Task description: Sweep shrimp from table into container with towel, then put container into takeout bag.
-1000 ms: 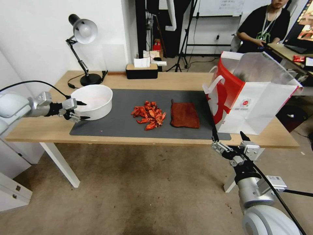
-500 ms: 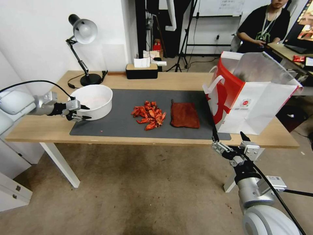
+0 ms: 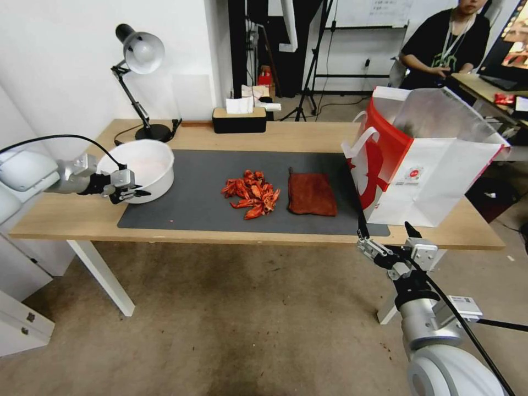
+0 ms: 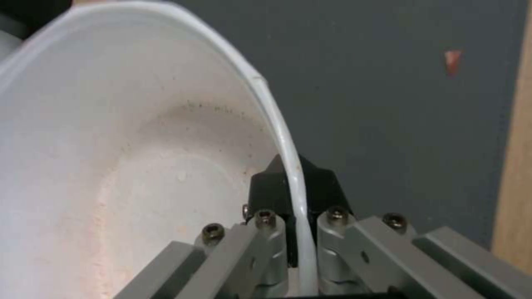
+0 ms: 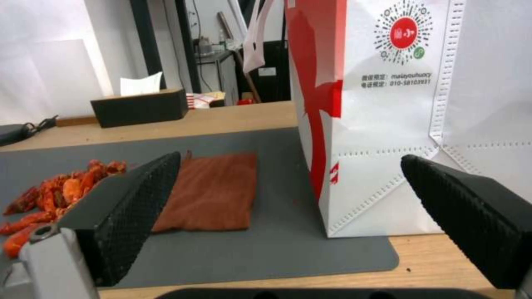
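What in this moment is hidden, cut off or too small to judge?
- Inside of the takeout bag, head view: its own walls hide the bottom.
- Whether the container is off the table: the left gripper, shut on its rim, covers the base in the head view, and the left wrist view cuts the base off.
- Shrimp count: overlapping pile, too small.
- Under the towel: covered.
- The right gripper is open above the table edge.

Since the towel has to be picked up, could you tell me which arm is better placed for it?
Probably the right: its tool hangs open just off the table edge near the towel, while the left tool is clamped on the container rim.
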Controlling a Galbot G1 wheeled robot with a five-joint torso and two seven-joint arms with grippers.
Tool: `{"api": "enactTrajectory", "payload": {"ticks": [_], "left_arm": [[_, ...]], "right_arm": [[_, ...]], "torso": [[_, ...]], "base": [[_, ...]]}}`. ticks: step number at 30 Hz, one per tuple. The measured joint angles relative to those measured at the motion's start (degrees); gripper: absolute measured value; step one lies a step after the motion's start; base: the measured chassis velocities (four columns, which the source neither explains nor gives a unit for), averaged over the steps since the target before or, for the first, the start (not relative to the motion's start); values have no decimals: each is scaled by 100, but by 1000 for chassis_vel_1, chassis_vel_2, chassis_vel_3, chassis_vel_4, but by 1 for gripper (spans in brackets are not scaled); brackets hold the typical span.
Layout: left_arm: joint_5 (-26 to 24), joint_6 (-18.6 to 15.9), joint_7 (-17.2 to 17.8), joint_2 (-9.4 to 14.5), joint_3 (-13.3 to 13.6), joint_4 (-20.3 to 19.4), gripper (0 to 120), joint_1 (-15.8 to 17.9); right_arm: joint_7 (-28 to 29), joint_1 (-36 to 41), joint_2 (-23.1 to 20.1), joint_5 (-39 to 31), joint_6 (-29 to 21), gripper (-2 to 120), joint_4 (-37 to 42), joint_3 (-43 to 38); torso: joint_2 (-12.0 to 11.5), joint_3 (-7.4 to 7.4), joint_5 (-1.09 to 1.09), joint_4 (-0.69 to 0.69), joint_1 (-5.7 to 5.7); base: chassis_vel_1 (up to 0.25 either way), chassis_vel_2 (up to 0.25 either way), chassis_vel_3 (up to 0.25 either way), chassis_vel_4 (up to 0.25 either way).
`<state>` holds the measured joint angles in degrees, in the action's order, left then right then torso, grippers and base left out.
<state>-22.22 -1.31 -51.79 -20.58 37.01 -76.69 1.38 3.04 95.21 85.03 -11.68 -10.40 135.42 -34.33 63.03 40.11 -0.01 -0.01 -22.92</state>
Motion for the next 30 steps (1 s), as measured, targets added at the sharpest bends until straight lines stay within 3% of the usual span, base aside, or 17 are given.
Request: {"api": "enactTrajectory", "payload": {"ticks": [3,5,6,10,13,14,15,16,17,18,21,30], "left_arm": [[-44,-2,-7,214,-21,-317,0,13],[-178,-21,-10,530,-30,-750,0,16],[-178,-21,-10,530,-30,-750,0,16],[-526,-110,-4,1216,-307,-1762,0,-244],[-556,-122,-5,1326,-435,-1947,0,-361],[-625,-132,-1,1583,-1171,-2406,0,-895],[-625,-132,-1,1583,-1171,-2406,0,-895],[-688,-135,12,1711,-1807,-2678,0,-1393],[-740,-131,17,1790,-2125,-2832,0,-1742],[-740,-131,17,1790,-2125,-2832,0,-1742],[-800,-142,13,1900,-2406,-3063,0,-2335],[-823,-162,2,2014,-2452,-3238,0,-2490]], "right_arm": [[-1,-10,-13,-3,-6,100,12,5],[-2,-12,-45,-8,-23,100,30,17],[-2,-12,-45,-8,-23,100,30,17],[-1,-26,-131,-72,-55,100,54,28],[-1,-30,-148,-94,-71,100,58,32],[1,-48,-187,-138,-139,100,76,35],[1,-48,-187,-138,-139,100,76,35],[3,-63,-211,-157,-165,100,79,38],[3,-73,-222,-166,-173,100,80,41],[3,-73,-222,-166,-173,100,80,41],[5,-83,-264,-191,-185,100,80,43],[6,-84,-311,-226,-189,100,80,47]], "torso": [[0,-1,1,-1,0],[0,0,1,0,0],[0,0,1,0,0],[0,-1,2,2,1],[0,-1,0,2,1],[0,-1,1,2,1],[0,-1,1,2,1],[1,-2,4,2,2],[1,-3,14,0,2],[1,-3,14,0,2],[0,-1,-3,0,2],[0,-1,2,0,1]], "base": [[0,0,0,0],[0,0,0,0],[0,0,0,0],[0,0,0,0],[0,0,0,0],[0,0,0,0],[0,0,0,0],[0,0,0,0],[0,0,0,0],[0,0,0,0],[0,0,0,0],[0,0,0,0]]}}
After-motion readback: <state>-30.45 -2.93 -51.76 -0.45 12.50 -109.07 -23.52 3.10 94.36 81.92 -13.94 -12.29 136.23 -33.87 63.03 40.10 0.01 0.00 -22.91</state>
